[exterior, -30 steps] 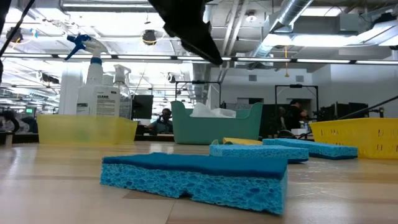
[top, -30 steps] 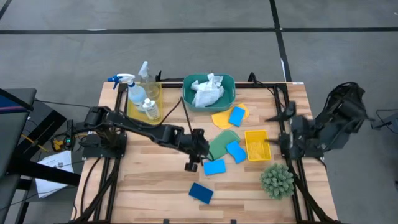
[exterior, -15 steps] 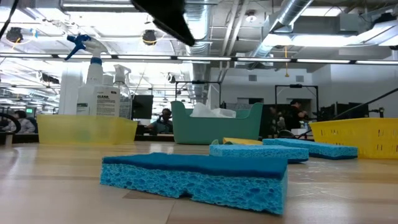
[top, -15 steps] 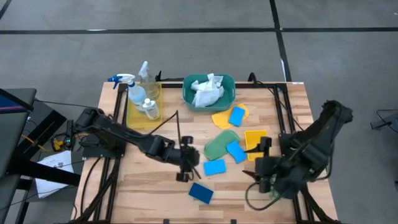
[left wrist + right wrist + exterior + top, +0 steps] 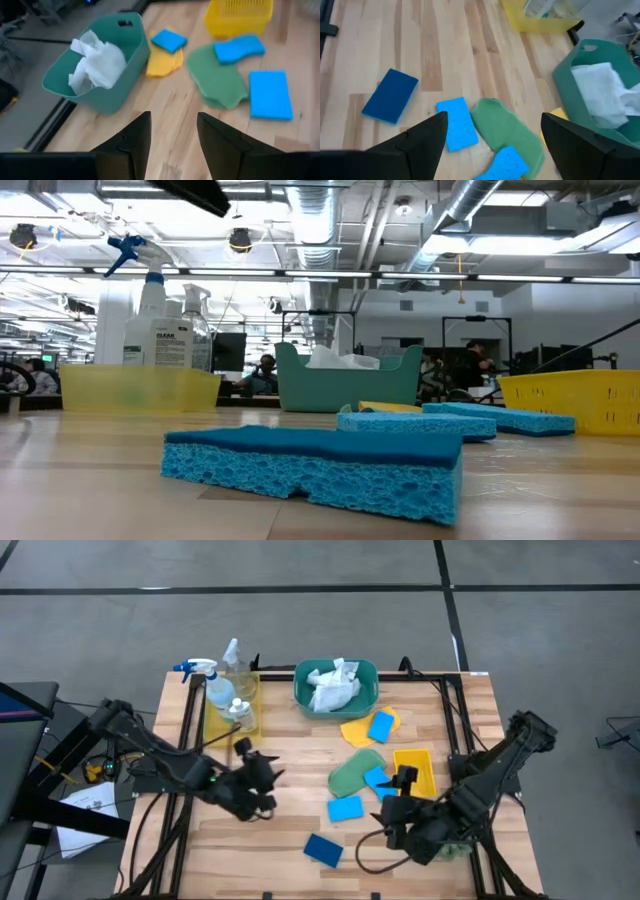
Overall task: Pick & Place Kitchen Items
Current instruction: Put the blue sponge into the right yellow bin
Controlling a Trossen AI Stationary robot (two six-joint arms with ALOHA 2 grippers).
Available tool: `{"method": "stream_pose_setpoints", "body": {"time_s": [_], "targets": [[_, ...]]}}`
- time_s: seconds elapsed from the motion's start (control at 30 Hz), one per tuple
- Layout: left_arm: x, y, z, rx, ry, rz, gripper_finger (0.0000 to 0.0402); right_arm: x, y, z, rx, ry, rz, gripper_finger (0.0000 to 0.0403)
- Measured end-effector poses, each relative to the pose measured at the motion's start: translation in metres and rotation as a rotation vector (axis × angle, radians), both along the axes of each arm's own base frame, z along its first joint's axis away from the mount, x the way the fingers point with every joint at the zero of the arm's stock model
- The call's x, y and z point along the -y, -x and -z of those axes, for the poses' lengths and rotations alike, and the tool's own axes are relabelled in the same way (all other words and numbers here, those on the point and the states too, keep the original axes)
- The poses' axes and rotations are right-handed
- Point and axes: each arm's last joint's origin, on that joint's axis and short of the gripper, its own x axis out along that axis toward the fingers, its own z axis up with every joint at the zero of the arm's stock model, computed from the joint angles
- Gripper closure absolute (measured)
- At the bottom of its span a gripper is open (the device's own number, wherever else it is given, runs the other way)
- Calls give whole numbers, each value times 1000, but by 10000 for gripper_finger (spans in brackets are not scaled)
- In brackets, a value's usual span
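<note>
A dark-blue sponge [image 5: 323, 849] lies flat near the table's near edge, large in the low view [image 5: 310, 465]. One light-blue sponge [image 5: 345, 808] lies on the wood, one [image 5: 378, 783] on the green cloth [image 5: 350, 770] and one [image 5: 380, 726] on the yellow cloth [image 5: 356, 732]. A white cloth [image 5: 333, 687] sits in the teal basin [image 5: 303, 690]. Two spray bottles [image 5: 212, 688] and one small bottle [image 5: 240, 715] stand in a yellow tray. My left gripper [image 5: 266, 774] is open and empty over bare wood at the left [image 5: 172, 130]. My right gripper [image 5: 400, 788] is open and empty above the sponges [image 5: 492, 120].
A yellow basket [image 5: 413, 772] stands right of the green cloth, partly under my right arm. The spiky green plant [image 5: 458, 846] is mostly hidden by that arm at the near right. Bare wood lies between the yellow tray [image 5: 222, 725] and the dark-blue sponge.
My left gripper has drawn back from beside the light-blue sponge toward the table's left edge. My right arm has swung in from the table's right edge toward the near middle and now hangs over the plant and the yellow basket. No object has moved.
</note>
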Motion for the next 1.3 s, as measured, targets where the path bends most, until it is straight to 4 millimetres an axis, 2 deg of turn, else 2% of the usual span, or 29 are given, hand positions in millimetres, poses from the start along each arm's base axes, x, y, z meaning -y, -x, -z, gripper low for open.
{"method": "stream_pose_setpoints", "body": {"time_s": [0.2,0.37,0.47,0.6,0.7,0.77,0.9,1.1,1.3], "targets": [[-8,28,24,199,48,72,247,-6,-32,11,-48,-134,-140,91],[-10,40,37,301,113,184,247,-10,-58,34,-139,-222,-260,91],[-5,45,46,325,131,274,249,-10,-74,62,-234,-202,-245,91],[1,49,55,342,154,354,256,-15,-92,111,-368,-123,-233,97],[5,52,57,348,166,381,261,-21,-100,144,-436,-72,-231,112],[8,54,57,350,174,398,265,-24,-103,157,-460,-60,-230,127],[16,57,59,348,184,436,272,-24,-106,167,-468,-56,-209,158],[19,58,57,362,192,448,280,-12,-112,167,-455,-11,-168,202],[19,58,57,364,196,447,280,1,-111,170,-513,41,-147,229]]}}
